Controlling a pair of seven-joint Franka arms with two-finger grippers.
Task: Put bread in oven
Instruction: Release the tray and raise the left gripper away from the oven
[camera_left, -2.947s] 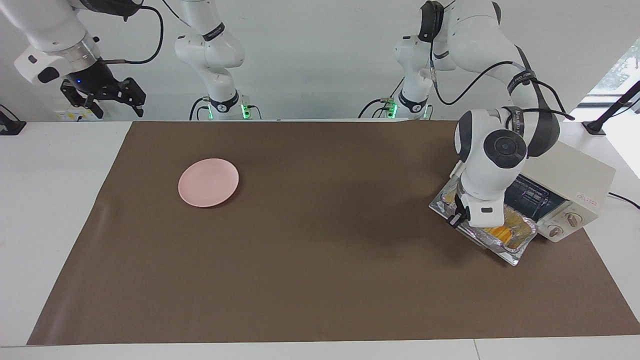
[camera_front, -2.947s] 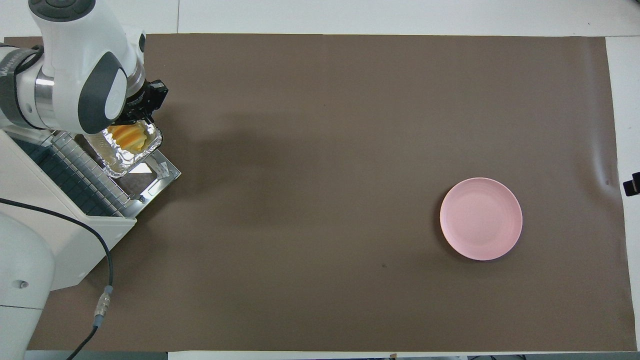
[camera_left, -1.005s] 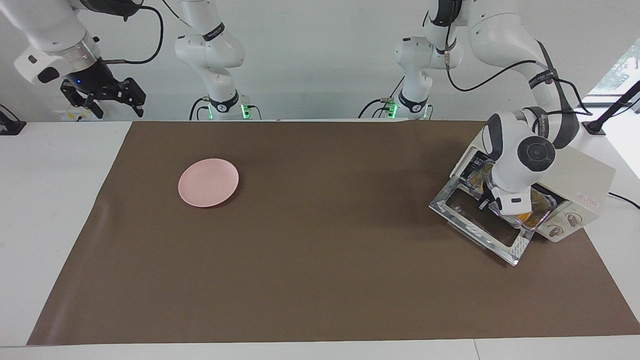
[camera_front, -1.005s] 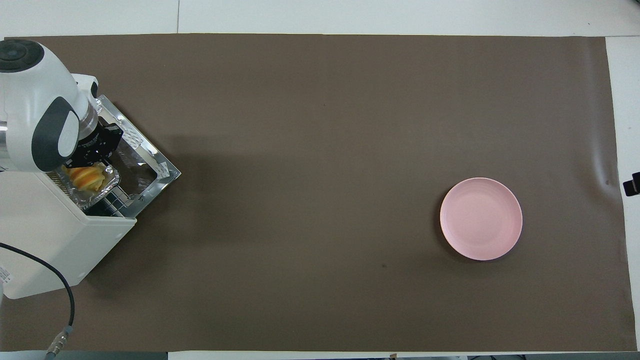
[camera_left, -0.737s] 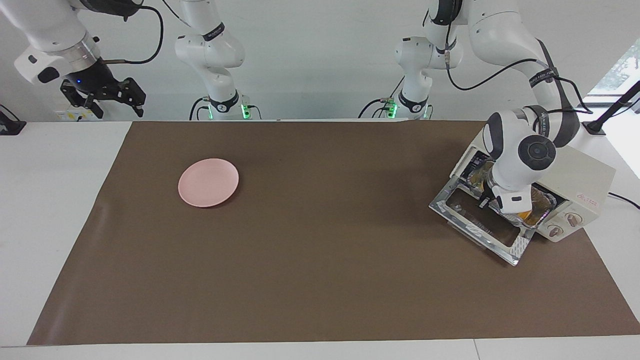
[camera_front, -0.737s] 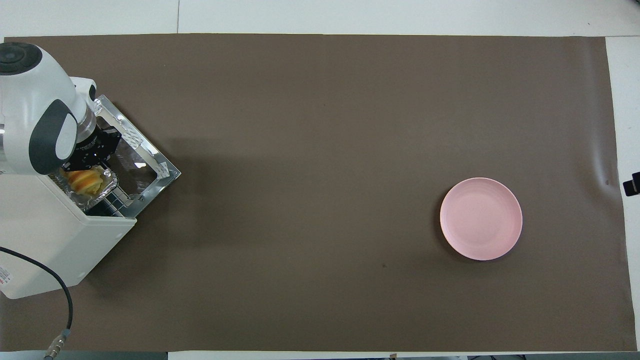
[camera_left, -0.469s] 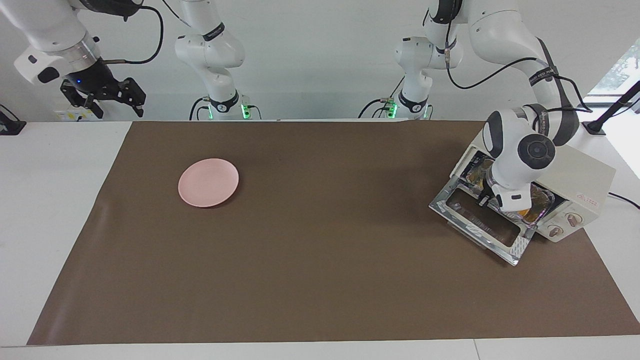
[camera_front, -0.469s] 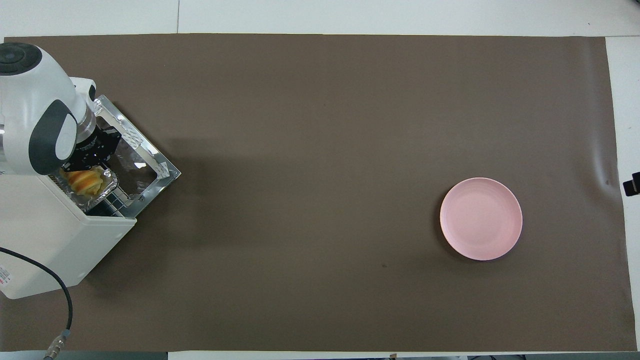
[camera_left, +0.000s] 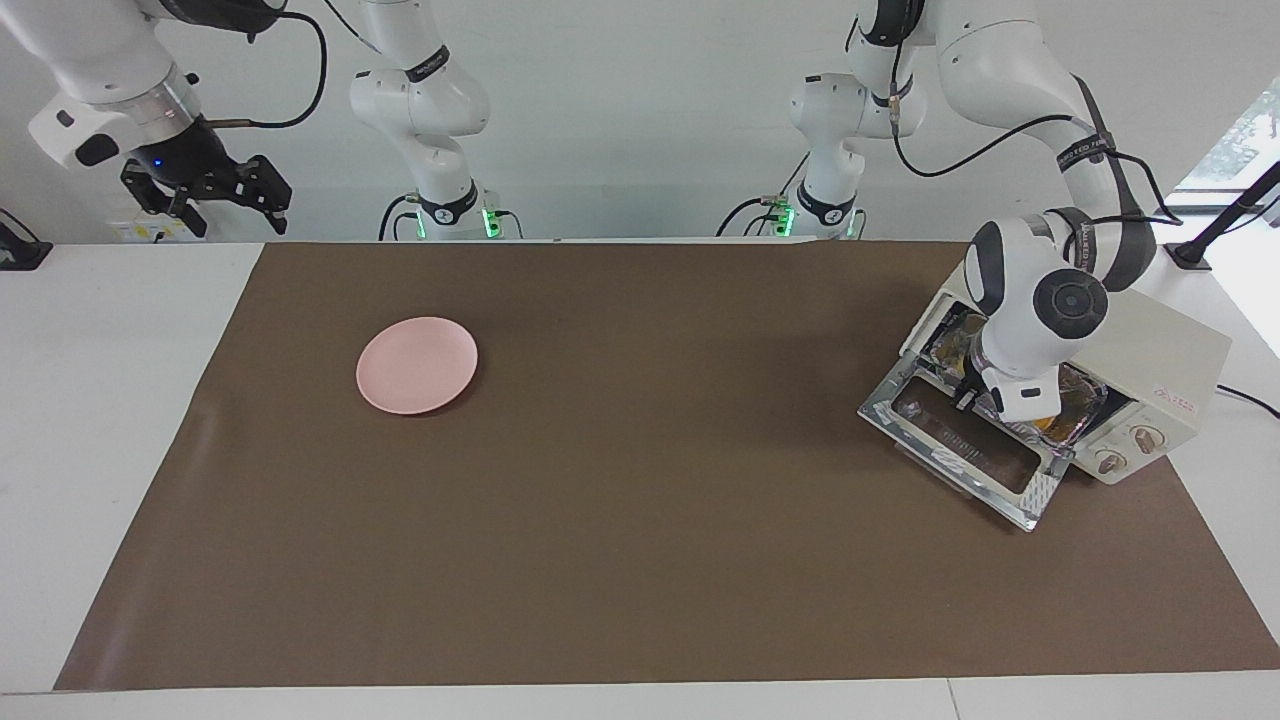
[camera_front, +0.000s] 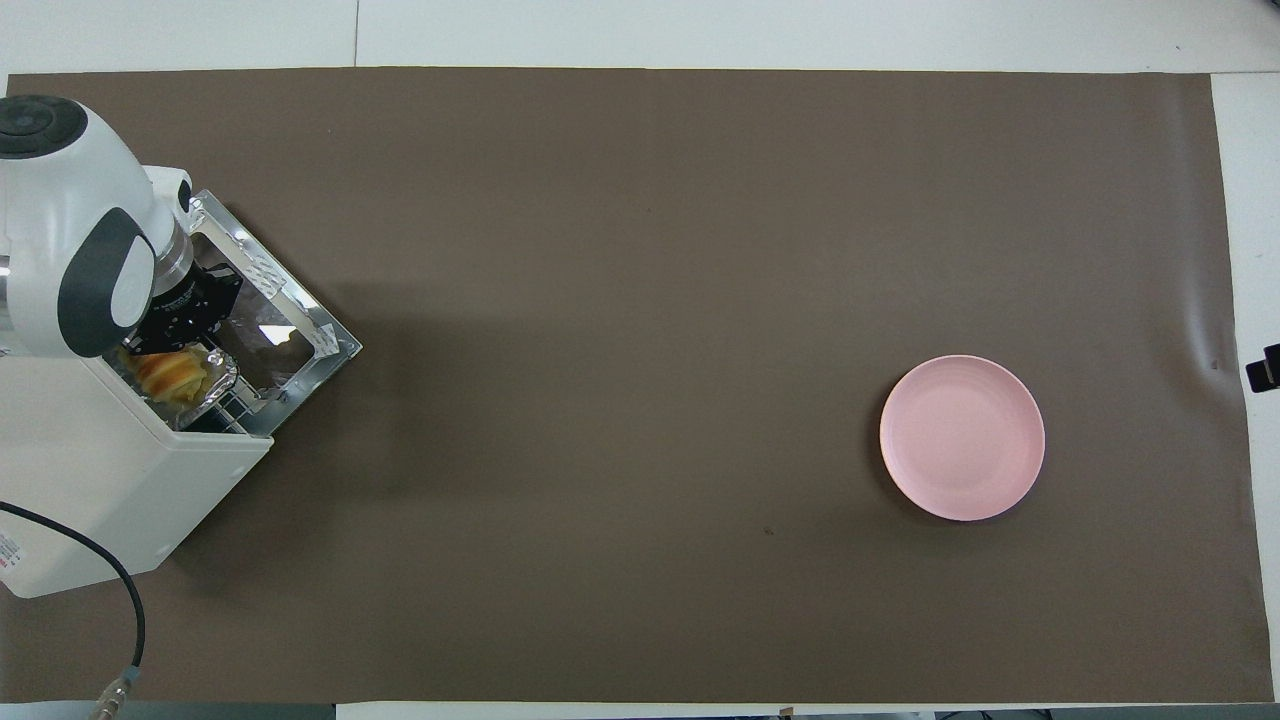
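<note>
The cream-white oven (camera_left: 1165, 345) (camera_front: 90, 480) stands at the left arm's end of the table, its glass door (camera_left: 960, 445) (camera_front: 285, 335) dropped open onto the mat. The yellow-orange bread (camera_front: 168, 372) (camera_left: 1050, 425) lies in a crinkled foil tray (camera_front: 218, 385) (camera_left: 1088, 395). That tray sits at the oven's mouth, partly inside on the rack. My left gripper (camera_left: 972, 396) (camera_front: 165, 338) is down at the mouth, shut on the tray's rim. My right gripper (camera_left: 235, 208) waits raised off the mat at the right arm's end, open and holding nothing.
A round pink plate (camera_left: 417, 365) (camera_front: 962, 437) lies on the brown mat toward the right arm's end. The oven's black cable (camera_front: 125, 610) trails off the table's corner beside the oven. The two knobs (camera_left: 1130, 448) face the open door's side.
The left gripper has carried the foil tray with the bread off the open door and pushed it steadily deeper into the oven. The right arm has not moved.
</note>
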